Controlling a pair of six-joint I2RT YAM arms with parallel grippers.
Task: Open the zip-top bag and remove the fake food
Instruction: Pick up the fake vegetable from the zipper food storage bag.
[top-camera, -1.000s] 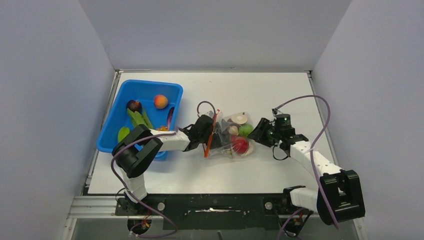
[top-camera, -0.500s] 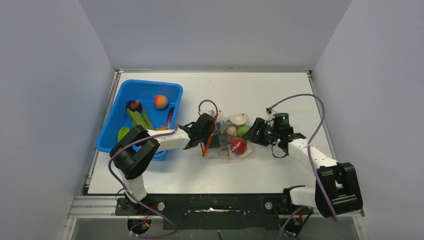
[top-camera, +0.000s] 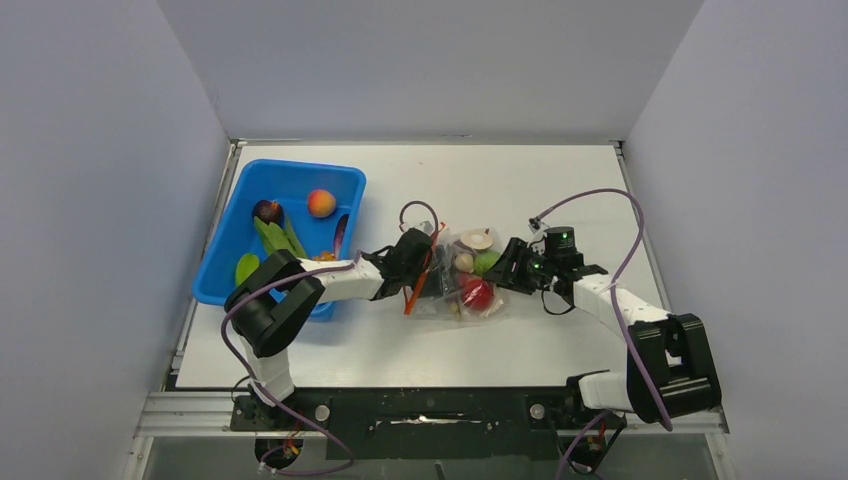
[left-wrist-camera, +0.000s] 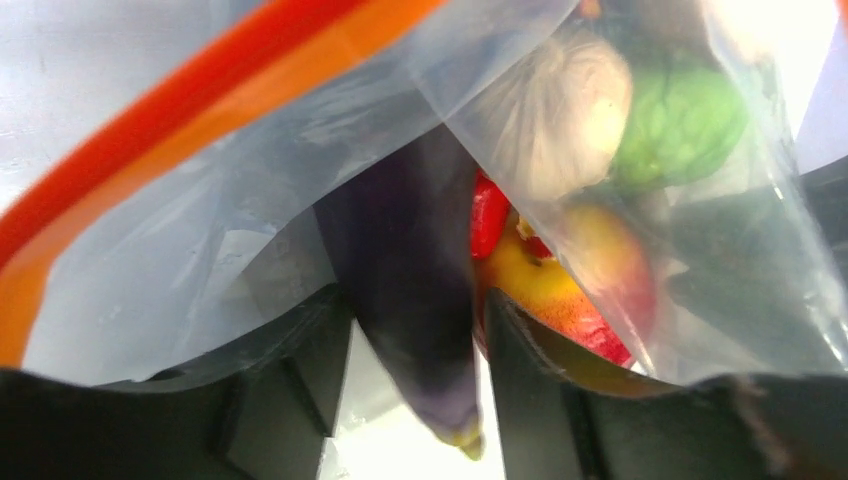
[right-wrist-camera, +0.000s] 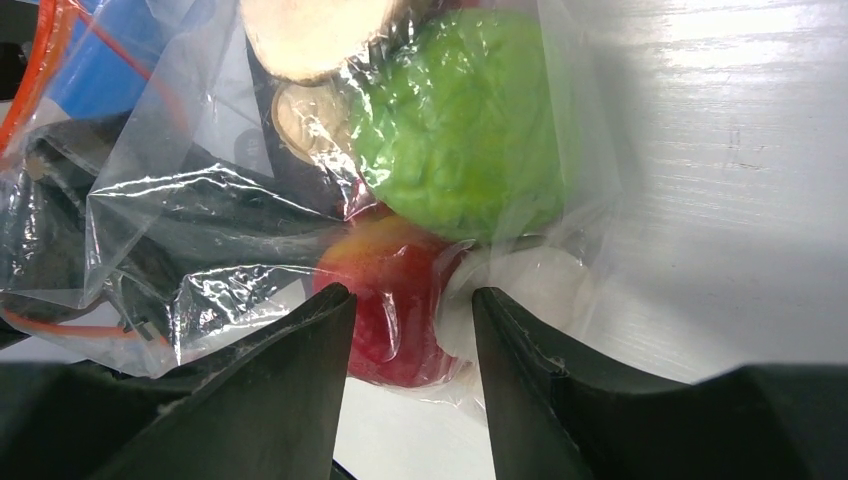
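— Top external view first: where is the zip-top bag (top-camera: 452, 300)?

— It lies on the white desk (top-camera: 520, 180), about midway across and between the two arms. Its orange-red zipper strip (top-camera: 417, 285) is at the left end and the mouth is open.

— And the fake food?

— Inside it are a red fruit (top-camera: 478, 293), a green bumpy ball (top-camera: 488, 262), a mushroom (top-camera: 477, 240) on the far side, and a dark purple piece (left-wrist-camera: 410, 260) nearest the mouth.

— The left fingers (top-camera: 427, 268)?

— They sit inside the mouth, parted, with the purple piece lying between them. Whether they squeeze it, I cannot tell. Clear film drapes over both.

— The right fingers (top-camera: 503, 272)?

— At the bag's closed end, roughly half apart. Plastic, the red fruit and a white piece (right-wrist-camera: 520, 290) bulge into the gap. Pinching or merely flanking, I cannot tell.

— Anything around?

— A blue bin (top-camera: 300, 172) stands just left of the bag, holding a peach (top-camera: 321, 203) and green pods (top-camera: 276, 238). The left forearm lies by its near right corner.
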